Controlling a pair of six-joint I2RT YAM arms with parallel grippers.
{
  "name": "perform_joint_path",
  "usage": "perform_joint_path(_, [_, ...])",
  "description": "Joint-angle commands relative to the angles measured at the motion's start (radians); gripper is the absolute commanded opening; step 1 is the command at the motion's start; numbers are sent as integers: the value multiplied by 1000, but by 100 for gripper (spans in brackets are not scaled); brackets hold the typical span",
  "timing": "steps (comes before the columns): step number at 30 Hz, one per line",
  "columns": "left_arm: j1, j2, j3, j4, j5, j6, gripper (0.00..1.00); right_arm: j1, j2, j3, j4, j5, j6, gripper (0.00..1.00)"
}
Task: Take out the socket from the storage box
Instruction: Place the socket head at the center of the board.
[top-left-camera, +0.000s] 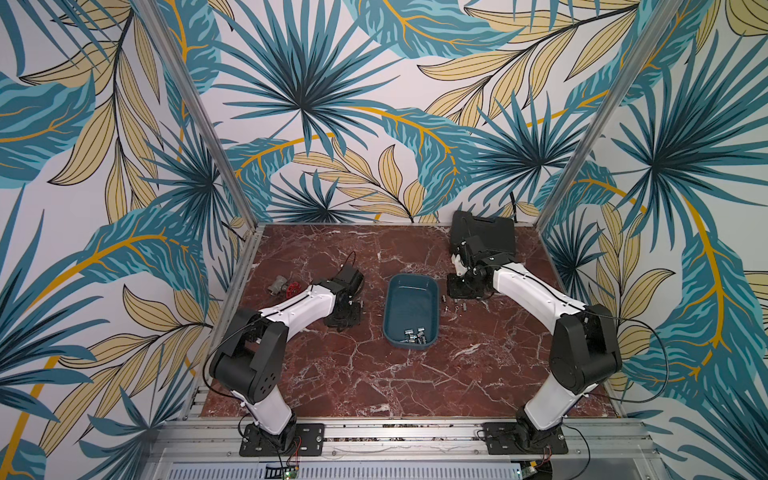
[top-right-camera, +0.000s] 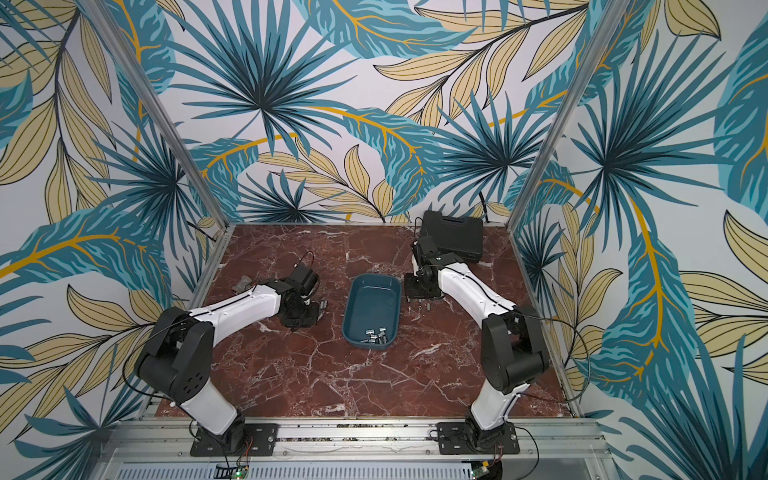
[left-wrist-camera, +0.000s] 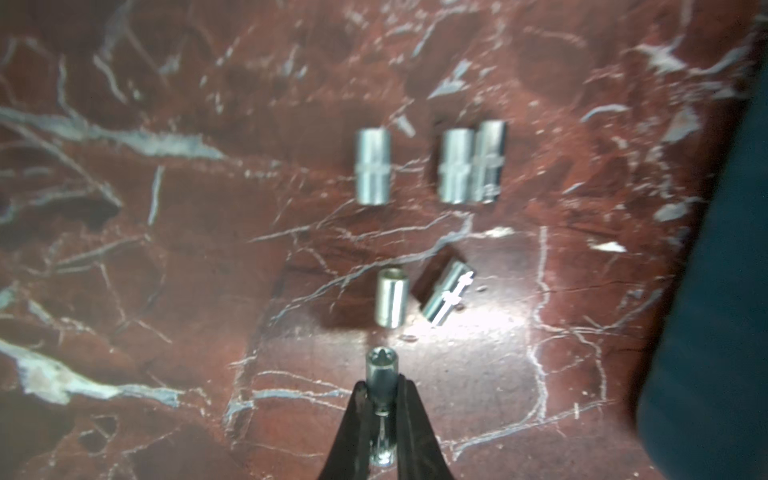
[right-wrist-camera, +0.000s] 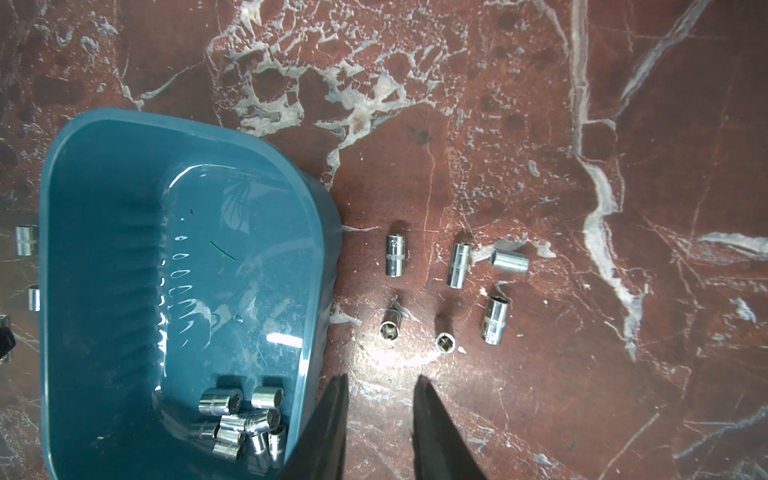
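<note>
Two white-shelled arms (top-left-camera: 301, 309), bulky black joints (top-left-camera: 253, 361), black base plates (top-left-camera: 311, 433) with silver screws

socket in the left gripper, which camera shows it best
The left wrist view: the socket sits close up, clamped in the left gripper. In both top views the left arm hides it; the right wrist view doesn't clearly show it.

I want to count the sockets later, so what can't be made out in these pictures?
Right wrist view: boxed sockets overlap.
Left wrist view: loose sockets blurred, markings unreadable.
Top views: left gripper hidden under its own wrist.
</note>
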Motion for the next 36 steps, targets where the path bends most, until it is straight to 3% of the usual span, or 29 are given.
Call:
perform_joint_path(1, [26,-8,-27,47,8,-12,11,-3,14,13,-9,-14,2,29])
perform_joint_path(23, [86,122,73,57,24,81,16,-4,-6,-22,-2,4,9,29])
perform_joint_path(36, [94,100,71,58,12,89,22,-4,-9,-17,-7,3,10,29])
